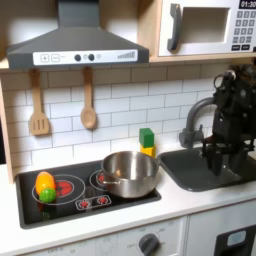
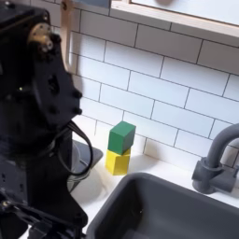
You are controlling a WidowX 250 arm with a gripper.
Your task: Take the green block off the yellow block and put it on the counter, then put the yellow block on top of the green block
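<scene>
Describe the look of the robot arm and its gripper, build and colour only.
The arm is black all over, built from blocky, boxy segments stacked at the joints. In the second exterior view a brass-coloured round fitting sits near the top of the arm, and thin black cables loop loosely along its side. The gripper is black as well, narrow and dark against the sink; no markings are legible.

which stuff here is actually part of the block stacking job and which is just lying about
Part of the job:
- green block, sitting on top of the yellow block
- counter
- gripper, over the sink

Just lying about:
- steel pot on the stovetop
- toy food on a burner
- sink and faucet
- hanging wooden utensils
</scene>
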